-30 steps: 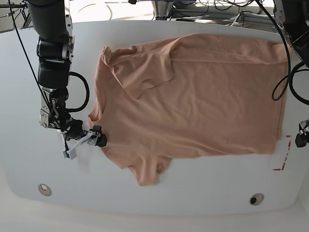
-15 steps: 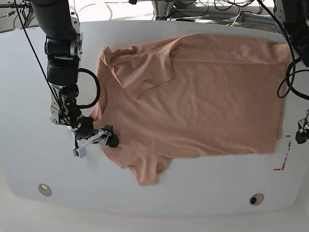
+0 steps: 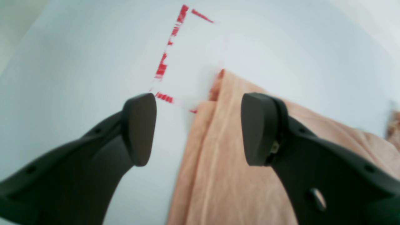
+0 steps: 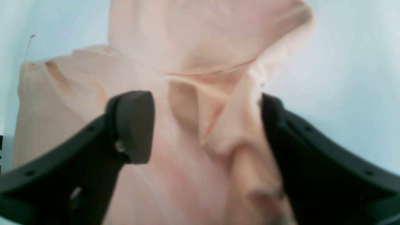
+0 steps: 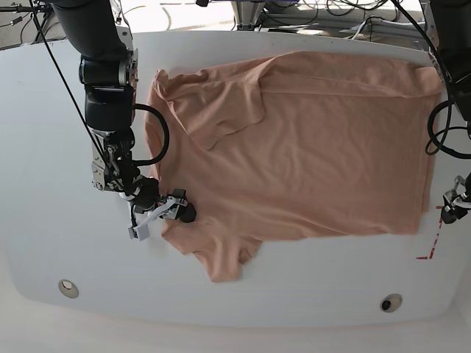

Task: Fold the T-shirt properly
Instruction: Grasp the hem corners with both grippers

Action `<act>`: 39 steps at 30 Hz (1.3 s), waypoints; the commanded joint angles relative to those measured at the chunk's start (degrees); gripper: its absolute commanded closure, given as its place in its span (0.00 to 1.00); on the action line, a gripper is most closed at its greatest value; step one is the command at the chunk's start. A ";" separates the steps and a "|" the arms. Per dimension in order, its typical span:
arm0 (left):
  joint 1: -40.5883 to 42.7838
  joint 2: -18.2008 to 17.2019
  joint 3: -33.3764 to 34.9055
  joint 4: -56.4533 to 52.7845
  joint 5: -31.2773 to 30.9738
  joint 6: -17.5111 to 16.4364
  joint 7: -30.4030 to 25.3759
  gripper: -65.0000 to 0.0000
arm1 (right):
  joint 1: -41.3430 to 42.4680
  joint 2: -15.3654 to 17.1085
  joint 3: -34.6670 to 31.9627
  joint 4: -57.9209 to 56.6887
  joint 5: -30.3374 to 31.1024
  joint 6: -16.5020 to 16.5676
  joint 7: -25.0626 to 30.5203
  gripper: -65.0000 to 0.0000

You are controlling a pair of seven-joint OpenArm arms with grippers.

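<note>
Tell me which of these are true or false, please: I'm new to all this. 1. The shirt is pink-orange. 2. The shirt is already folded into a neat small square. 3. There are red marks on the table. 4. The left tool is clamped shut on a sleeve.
1. True: the T-shirt is a salmon-peach colour.
2. False: it lies mostly spread out on the white table, with only one sleeve folded over.
3. True: red corner marks sit by the shirt's hem.
4. False: the left tool hangs open over the hem corner, gripping nothing. The right tool is the one with cloth bunched between its jaws.
</note>
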 commanded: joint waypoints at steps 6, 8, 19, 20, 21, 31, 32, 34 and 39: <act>-6.80 -0.54 4.17 -10.30 2.70 -0.17 -6.38 0.38 | 1.29 0.40 0.10 0.61 -0.20 -0.29 -0.52 0.79; -8.03 0.25 5.23 -12.58 2.79 -0.17 -7.44 0.38 | 1.29 0.49 0.10 0.61 -0.20 -0.29 -0.52 0.89; -8.47 4.03 10.15 -13.29 2.79 -0.08 -8.14 0.38 | 1.38 0.49 0.10 0.88 -0.12 -0.20 -0.61 1.00; -8.47 4.03 10.15 -13.29 2.79 -0.08 -8.14 0.38 | 1.38 0.49 0.10 1.14 -0.12 -0.20 -0.69 1.00; -8.38 4.20 10.15 -13.29 2.79 0.10 -8.14 0.38 | 1.38 0.49 0.10 1.84 -0.12 -0.20 -0.69 1.00; -6.10 3.85 10.24 -13.29 2.87 3.61 -8.14 0.38 | 1.12 0.67 0.10 3.69 -0.12 -0.20 -0.87 1.00; -6.10 3.76 10.24 -13.29 2.87 3.61 -8.14 0.38 | 1.12 0.67 0.10 3.69 -0.12 -0.20 -0.87 1.00; -6.01 3.06 10.24 -13.29 2.87 3.61 -8.14 0.38 | 1.12 0.58 0.10 3.69 -0.03 -0.20 -0.87 1.00; -6.01 1.48 10.24 -12.93 2.87 3.61 -8.14 0.38 | 1.12 0.49 0.10 3.69 -0.03 -0.20 -0.87 1.00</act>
